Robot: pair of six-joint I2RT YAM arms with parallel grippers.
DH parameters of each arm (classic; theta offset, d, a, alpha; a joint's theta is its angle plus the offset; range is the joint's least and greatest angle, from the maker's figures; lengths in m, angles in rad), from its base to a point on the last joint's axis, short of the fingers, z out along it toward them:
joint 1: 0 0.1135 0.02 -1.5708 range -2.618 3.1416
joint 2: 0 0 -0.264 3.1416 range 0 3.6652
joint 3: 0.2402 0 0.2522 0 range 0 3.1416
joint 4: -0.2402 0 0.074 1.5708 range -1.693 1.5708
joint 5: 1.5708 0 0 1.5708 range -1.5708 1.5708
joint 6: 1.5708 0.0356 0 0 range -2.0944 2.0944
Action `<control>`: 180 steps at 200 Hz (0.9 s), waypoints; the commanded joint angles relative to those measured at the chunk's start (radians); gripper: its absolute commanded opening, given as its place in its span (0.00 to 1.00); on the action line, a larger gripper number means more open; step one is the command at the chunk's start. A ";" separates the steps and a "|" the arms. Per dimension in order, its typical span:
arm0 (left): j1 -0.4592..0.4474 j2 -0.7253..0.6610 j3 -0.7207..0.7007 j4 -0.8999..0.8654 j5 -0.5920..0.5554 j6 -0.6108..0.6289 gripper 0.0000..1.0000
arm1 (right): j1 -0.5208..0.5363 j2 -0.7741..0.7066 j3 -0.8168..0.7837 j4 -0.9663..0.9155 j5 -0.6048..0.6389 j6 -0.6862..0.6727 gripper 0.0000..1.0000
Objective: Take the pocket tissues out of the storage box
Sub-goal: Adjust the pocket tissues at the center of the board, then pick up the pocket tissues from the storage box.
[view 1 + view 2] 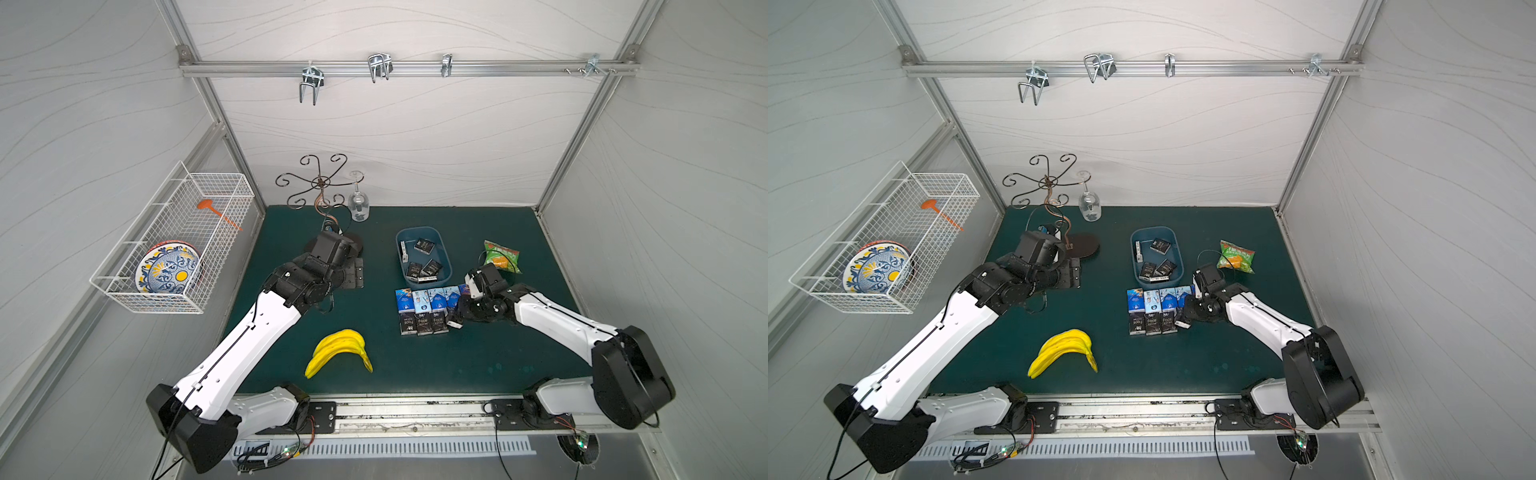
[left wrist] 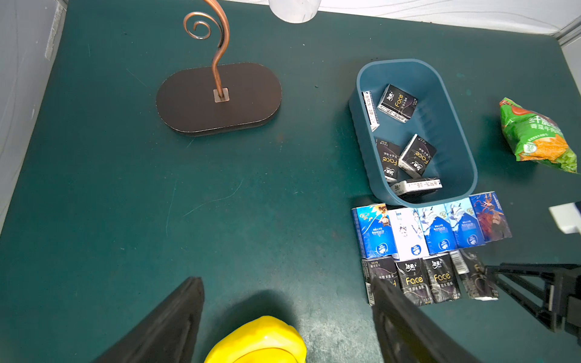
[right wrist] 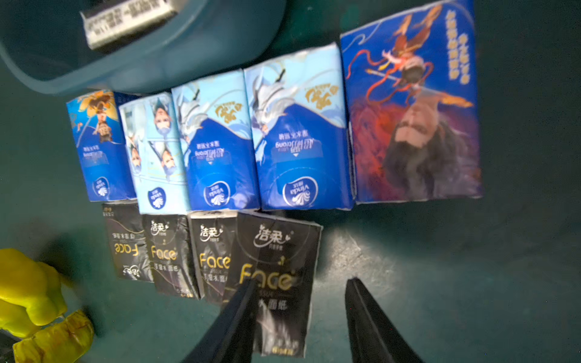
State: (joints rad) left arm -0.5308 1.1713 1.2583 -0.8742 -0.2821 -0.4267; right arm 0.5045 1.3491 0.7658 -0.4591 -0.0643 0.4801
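Nearest the robot's base lies a yellow banana bunch, clear of the work. Just beyond it the right gripper hangs low over the end of the near row of black packets. Its jaws stand partly apart and grip nothing. One finger crosses in front of the fourth black "Face" packet, and the other stands off its edge with bare green mat between. That packet lies on the mat, askew, one side lapping onto its neighbour.

The step in hand looks like the release. To do it well, the jaws should part wider before the arm rises. The lift should then go straight up, so the near finger neither drags the packet nor disturbs the row.

Behind this row sit four blue-and-white packets side by side, with the purple-blue packet at their end, all just beside the near wall of the storage box. Five boxed packets are inside, three lying flat or tilted and two on edge against the walls. The flat ones look the easier picks.

The left gripper, well apart from the box, is spread wide and empty. A snack bag lies beside the box, and a scrolled metal stand and wine glass stand at the back.
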 commanded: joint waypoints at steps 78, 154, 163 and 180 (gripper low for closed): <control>0.002 0.040 0.098 0.036 -0.043 -0.035 0.88 | -0.021 -0.065 0.105 -0.212 0.210 -0.037 0.54; 0.002 0.034 0.052 0.064 -0.038 -0.032 0.88 | -0.015 -0.050 0.212 -0.267 0.190 -0.010 0.54; 0.003 0.032 0.052 0.067 -0.037 -0.034 0.87 | -0.011 -0.051 0.230 -0.270 0.184 -0.011 0.54; 0.003 0.025 0.048 0.075 -0.038 -0.033 0.88 | 0.006 -0.048 0.262 -0.280 0.186 -0.018 0.54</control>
State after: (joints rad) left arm -0.5308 1.2140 1.3060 -0.8547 -0.3210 -0.4500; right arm 0.4927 1.2999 0.9756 -0.6983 0.1265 0.4572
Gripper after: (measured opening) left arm 0.875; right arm 0.544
